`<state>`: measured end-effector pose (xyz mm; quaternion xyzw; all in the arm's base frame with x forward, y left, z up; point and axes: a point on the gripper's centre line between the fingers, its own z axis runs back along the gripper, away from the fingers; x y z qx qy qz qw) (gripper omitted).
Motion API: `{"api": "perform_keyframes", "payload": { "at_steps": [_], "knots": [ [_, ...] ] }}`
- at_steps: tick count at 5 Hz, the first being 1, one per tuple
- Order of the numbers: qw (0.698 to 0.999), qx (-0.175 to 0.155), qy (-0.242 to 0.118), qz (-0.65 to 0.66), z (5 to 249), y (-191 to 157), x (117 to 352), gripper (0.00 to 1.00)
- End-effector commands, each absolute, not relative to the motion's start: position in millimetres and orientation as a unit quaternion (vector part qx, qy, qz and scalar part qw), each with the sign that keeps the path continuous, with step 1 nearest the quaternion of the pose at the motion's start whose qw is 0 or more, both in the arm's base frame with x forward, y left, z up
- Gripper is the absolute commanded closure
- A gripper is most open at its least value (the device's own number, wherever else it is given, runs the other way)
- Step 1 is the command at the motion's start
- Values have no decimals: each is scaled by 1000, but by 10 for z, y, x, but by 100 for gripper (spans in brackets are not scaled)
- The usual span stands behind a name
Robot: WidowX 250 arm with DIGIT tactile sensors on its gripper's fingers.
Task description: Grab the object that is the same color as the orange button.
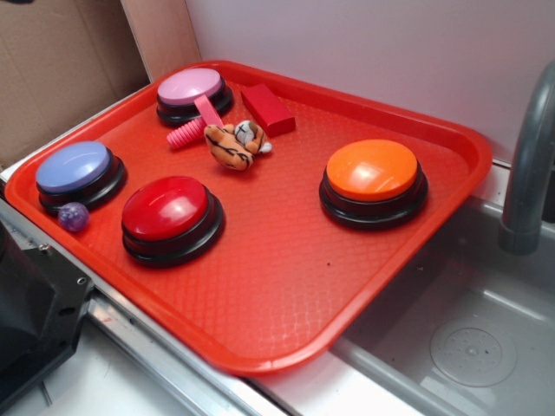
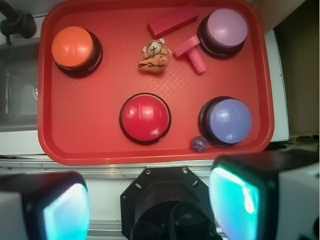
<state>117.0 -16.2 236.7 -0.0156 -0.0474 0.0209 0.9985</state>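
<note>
1. Steel sink basin and counter are lying under a red plastic tray, its floor showing a fine waffle texture and its rim curling up all round; a grey faucet pipe is rising at the tray's 3 o'clock in the exterior view.
2. Four round push buttons are sitting on the tray, each a glossy dome on a black base: the orange button, a red button, a blue button and a pink button.
3. One small plush tiger, soft and fuzzy, orange with dark stripes and pale face patches, is lying between the pink and orange buttons, at about 12 o'clock from the red button in the wrist view, touching none of them.
4. One pink ridged peg is lying just at the tiger's 9 o'clock in the exterior view, leaning against the pink button's base.
5. One red rectangular block is resting flat beside the pink button.
6. One small purple marble is sitting against the blue button.
7. From the wrist view, the gripper is hanging off the tray's near edge, its two square pads spread wide with nothing between them, well apart from the tiger.
</note>
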Motion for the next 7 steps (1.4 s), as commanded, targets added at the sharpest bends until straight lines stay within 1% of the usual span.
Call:
{"api": "perform_keyframes", "payload": {
  "at_steps": [1,2,3,4,5,6,7],
  "knots": [
    [999,-16,-47,21,2367,-162,1170,0],
    [997,9,-59,49,2183,-97,1554,0],
    [996,13,-68,58,1912,-54,1888,0],
    [987,20,-100,123,1504,49,2201,0],
    [985,10,-75,153,1075,127,2451,0],
    [981,17,-72,182,784,203,2615,0],
    [977,18,-54,203,484,259,2723,0]
  ]
}}
